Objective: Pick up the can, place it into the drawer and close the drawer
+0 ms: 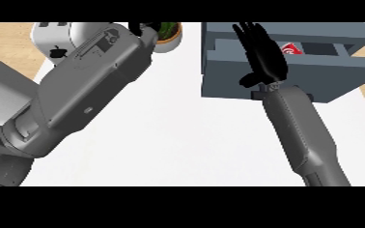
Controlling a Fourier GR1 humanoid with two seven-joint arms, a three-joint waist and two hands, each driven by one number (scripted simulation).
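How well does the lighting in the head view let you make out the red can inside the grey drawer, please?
Head view: lighting is even, no glare; the white counter is bright. The red can shows only partly in the grey drawer, behind the black right hand. The left hand is mostly hidden near the top edge.

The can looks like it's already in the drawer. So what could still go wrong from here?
1. The drawer is open with the red can inside; a hard push might tip or roll it.
2. The right hand, fingers straight, is over the drawer, hiding part of it; it could get caught as the drawer closes.
3. The left hand shows at the top, next to a potted plant; a swing of that forearm might knock it.
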